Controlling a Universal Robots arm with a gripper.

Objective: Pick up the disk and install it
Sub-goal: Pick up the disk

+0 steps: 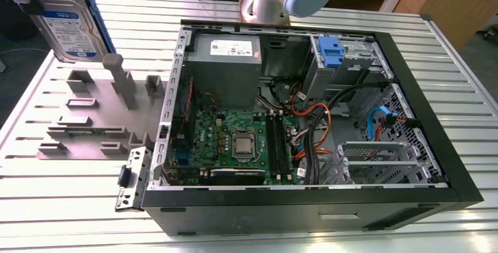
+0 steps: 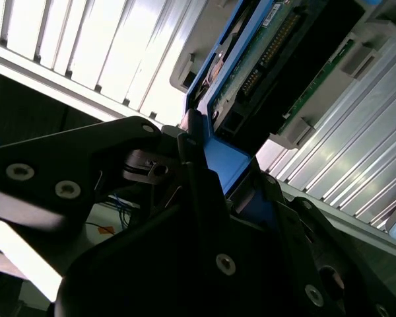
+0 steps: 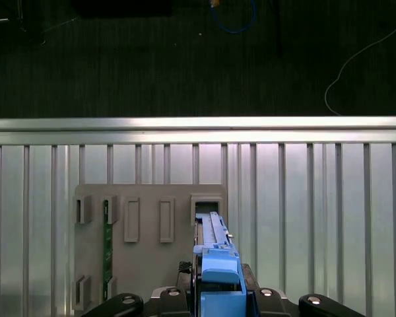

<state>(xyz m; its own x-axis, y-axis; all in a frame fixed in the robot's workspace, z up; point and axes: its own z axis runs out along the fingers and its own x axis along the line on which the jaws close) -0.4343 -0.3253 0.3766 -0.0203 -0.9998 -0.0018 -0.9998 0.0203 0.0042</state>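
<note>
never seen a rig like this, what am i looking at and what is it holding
This is a robot arm at a slatted metal table. One picture comes from a camera off the arm; two come from cameras near its wrist. On the table lie an open computer case and a grey slotted holder. The pincer grips the disk, a hard drive in a blue frame, held above that holder.

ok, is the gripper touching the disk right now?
Touching. In the second wrist view the gripper clamps the disk by its blue bracket, with no gap visible between them.
</note>
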